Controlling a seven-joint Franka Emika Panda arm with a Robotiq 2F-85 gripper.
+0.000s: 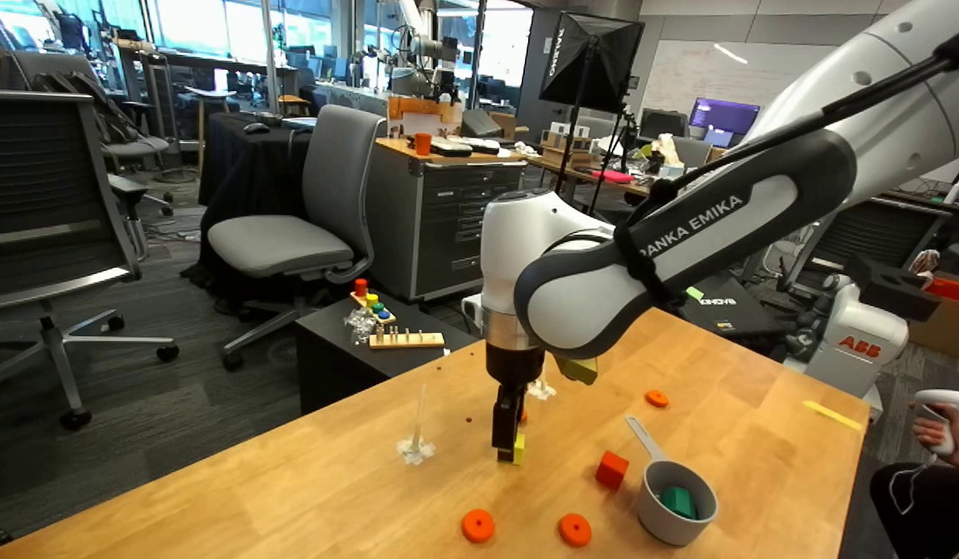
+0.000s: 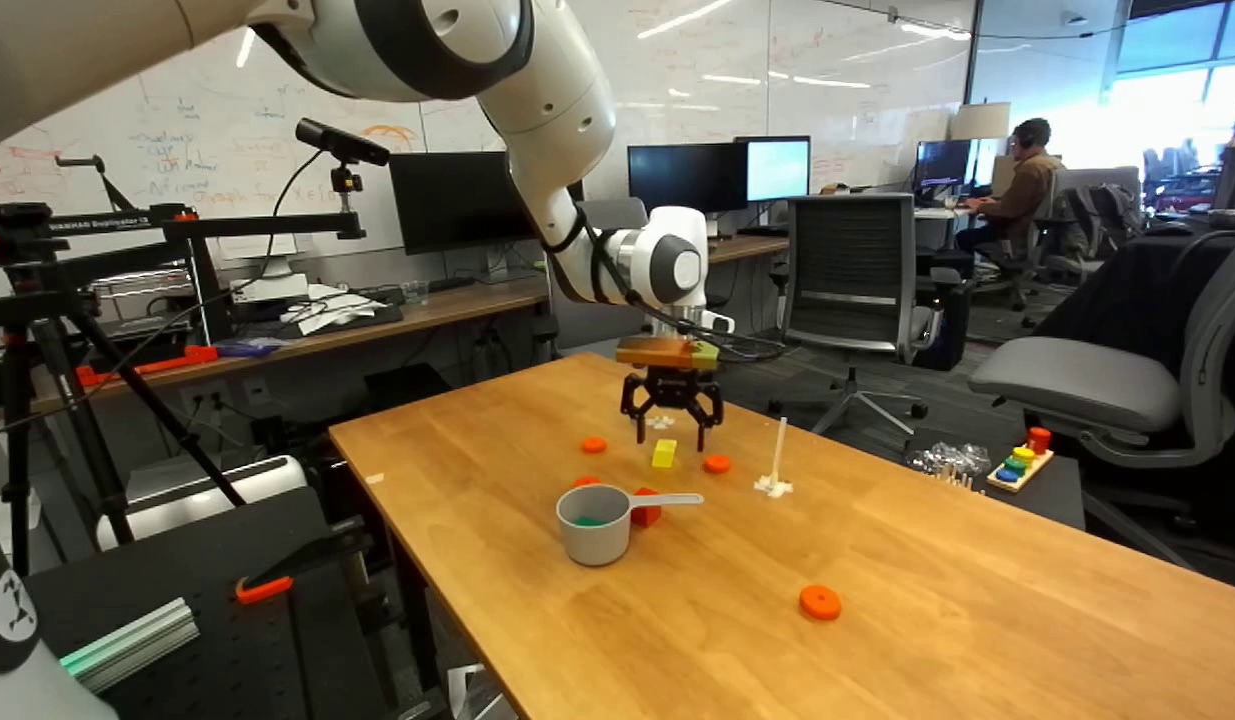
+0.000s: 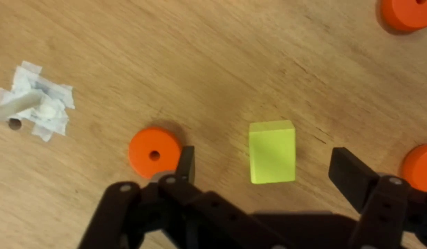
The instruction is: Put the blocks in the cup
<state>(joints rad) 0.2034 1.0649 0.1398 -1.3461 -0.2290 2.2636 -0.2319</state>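
Nearest the work, the gripper [image 2: 671, 443] points down with its fingers [image 3: 186, 164] spread wide and nothing clamped in them; the yellow block [image 3: 272, 155] sits on the table [image 1: 293, 481] in line with that gap. By the wrist view the block looks closer to one finger than the other, so I'd worry about a squeeze where one pad touches first and shoves it askew. An orange disc [image 3: 154, 147], perhaps meant as a block too, lies just beside the fingertip on the roomier side; I can't judge the clearance, but a drifting descent could land that finger on its edge and spoil the grip. A little farther out, the red block [image 1: 612, 470] rests on the tabletop beside the grey cup [image 2: 594, 543], whose handle [image 2: 672, 499] reaches past it; a finger going for that block could snag the handle and swing or tip the cup. The cup stands upright with a green block [image 1: 678, 502] inside, and I make out nothing else in there. Anything dropped in from high or off-centre might hit the green one or the rim and bounce out. Away across the room, an orange tumbler [image 1: 422, 144] stands on a drawer cabinet [image 1: 448, 225]; I can't see into it.
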